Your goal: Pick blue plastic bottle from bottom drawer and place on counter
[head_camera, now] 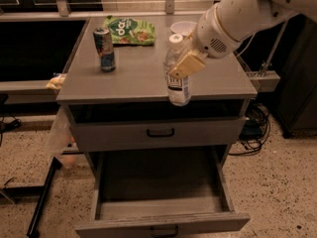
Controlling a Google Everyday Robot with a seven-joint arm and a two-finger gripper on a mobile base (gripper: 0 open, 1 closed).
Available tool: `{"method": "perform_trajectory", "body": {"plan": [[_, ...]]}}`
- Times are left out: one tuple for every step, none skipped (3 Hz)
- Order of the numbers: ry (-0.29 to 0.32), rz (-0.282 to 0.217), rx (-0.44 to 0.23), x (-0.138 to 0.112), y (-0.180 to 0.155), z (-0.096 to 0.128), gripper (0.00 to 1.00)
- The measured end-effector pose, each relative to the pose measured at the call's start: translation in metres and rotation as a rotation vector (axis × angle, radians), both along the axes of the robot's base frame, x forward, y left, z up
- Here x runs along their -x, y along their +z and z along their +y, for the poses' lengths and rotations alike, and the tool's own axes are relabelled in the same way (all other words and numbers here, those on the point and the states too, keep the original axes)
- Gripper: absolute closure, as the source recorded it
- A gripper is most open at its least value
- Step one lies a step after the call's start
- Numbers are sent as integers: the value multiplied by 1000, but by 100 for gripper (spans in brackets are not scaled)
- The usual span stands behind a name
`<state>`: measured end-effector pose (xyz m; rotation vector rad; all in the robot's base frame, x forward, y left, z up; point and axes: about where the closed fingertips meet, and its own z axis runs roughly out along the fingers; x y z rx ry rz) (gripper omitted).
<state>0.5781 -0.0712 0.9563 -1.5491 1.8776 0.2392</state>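
Lab-like workspace: terrazzo floor [280,182], loose cables [253,128], grey drawer cabinet [124,133]; jaws over counter [138,76].

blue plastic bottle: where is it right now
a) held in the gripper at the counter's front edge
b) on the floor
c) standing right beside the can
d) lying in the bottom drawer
a: the gripper is closed on the blue plastic bottle, holding it at the front edge of the counter, well apart from the can.
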Motion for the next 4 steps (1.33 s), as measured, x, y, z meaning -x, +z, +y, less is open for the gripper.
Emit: {"method": "perform_trajectory", "body": {"plan": [[-36,24,31,-42,-2,-1,100],[-69,28,35,-80,7,-1,100],[-100,27,16,-103,11,-2,100],[-136,37,-42,-118,9,-5,100]]}}
